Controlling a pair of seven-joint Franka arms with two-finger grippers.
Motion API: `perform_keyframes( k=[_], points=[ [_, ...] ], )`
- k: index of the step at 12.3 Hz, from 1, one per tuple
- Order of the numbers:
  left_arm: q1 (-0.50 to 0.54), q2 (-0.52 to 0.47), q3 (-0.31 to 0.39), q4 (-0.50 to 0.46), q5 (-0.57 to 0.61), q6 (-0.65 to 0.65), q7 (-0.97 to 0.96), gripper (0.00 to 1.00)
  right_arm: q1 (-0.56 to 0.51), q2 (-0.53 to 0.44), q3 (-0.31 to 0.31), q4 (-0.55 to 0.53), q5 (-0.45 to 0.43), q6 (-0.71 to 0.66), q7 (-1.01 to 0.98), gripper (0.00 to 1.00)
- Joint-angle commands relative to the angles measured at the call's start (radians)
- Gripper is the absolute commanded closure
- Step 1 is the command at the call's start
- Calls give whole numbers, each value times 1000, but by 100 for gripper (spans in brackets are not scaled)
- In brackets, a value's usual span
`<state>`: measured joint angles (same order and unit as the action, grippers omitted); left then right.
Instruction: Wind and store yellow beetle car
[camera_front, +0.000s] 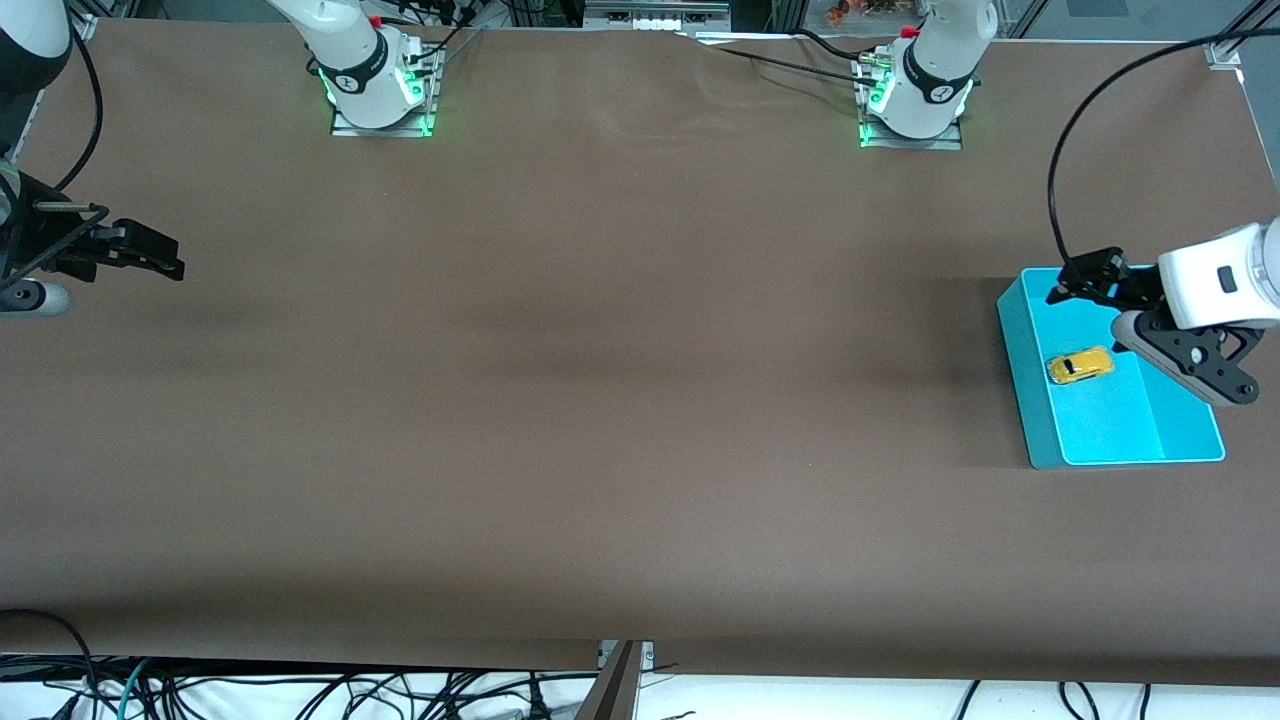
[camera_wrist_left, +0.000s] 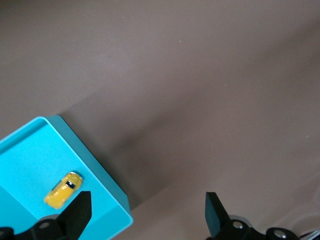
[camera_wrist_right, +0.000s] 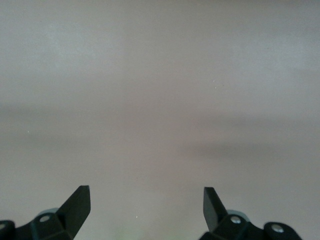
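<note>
Car: yellow beetle car (camera_front: 1079, 366) lay inside cyan bin (camera_front: 1040, 400), nose toward 9 o'clock.
Left gripper (camera_front: 1150, 335): over bin, fingers apart, empty.
Right gripper (camera_front: 160, 258): waited over brown table (camera_front: 600, 400), fingers apart, empty.

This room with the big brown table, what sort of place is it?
Most likely a robotics lab or test bench: two robot arm bases bolted to a brown-covered table, loose cables along its edge, and only a toy car in a cyan bin.
</note>
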<state>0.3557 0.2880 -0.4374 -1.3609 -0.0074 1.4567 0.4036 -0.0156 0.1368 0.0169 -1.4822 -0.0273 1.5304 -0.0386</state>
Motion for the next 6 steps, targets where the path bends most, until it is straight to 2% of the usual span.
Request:
perform_keyframes(
  k=[1,4,5,6],
  points=[
    [8,-105,2,-6,-22,-42,-126,0,-1,-13,1,-7,15,-6,6,0],
    [14,-174,12,-21,-83,-81,-195,0,-1,-13,1,-7,15,-6,6,0],
    [6,-208,37,-55,-89,-79,-198,0,-1,-13,0,-7,15,-6,6,0],
    [-44,-222,92,-73,-91,-73,-200,0,-1,-13,1,-7,15,-6,6,0]
  ],
)
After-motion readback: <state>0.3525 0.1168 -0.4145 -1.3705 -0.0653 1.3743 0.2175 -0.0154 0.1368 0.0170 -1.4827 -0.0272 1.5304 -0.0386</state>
